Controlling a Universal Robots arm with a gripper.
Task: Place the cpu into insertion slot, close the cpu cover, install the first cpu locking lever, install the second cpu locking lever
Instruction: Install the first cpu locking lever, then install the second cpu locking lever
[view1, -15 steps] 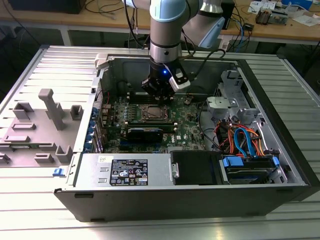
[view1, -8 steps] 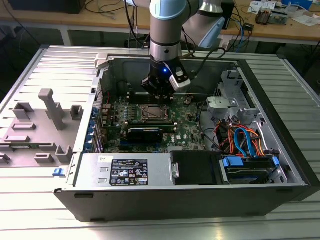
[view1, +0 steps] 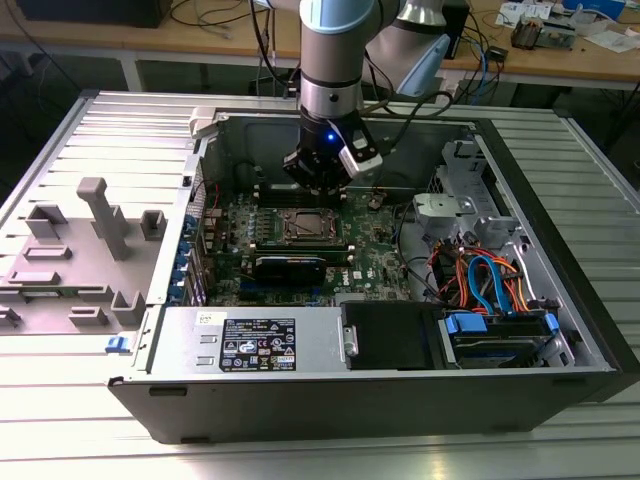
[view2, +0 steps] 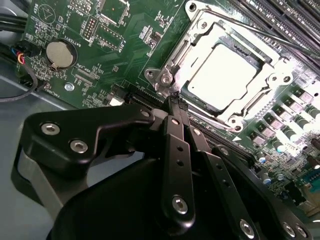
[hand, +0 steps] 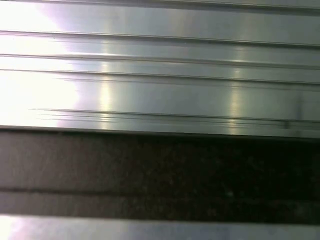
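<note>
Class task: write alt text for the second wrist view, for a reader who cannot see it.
The cpu, its pale metal top lit brightly, sits in the insertion slot with the silvery cpu cover framing it. The black pincer has its closed tips at the frame's corner, above the green motherboard.

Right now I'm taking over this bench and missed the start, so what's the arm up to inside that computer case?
The robot arm's black claw is lowered into the open grey computer case, right at the edge of the small square socket with the silvery rim on the green circuit board. The flat silver-grey square chip already sits in the socket, and the thin silvery metal frame cover lies around it. The claw's fingers are together, holding nothing that shows.
</note>
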